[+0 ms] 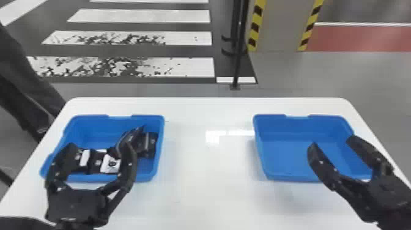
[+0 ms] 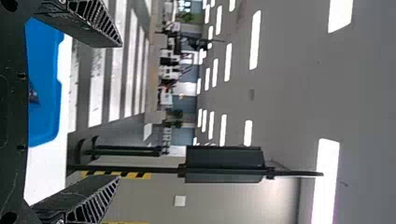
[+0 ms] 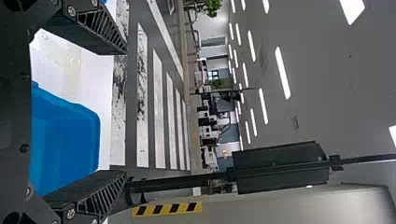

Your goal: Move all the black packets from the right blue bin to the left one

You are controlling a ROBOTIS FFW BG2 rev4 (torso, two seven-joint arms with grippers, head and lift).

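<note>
Though rimmed, bins [image 1: 287,153] well apart.

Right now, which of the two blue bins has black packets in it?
The left blue bin, by the left gripper: of the two, it alone holds black packets.

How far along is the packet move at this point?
It looks nearly or fully done. Done: black packets lie in the left blue bin. In hand: nothing; the left gripper and right gripper are both open. Left: probably nothing, as the right blue bin shows bare floor, though the right gripper hides part of it.
</note>
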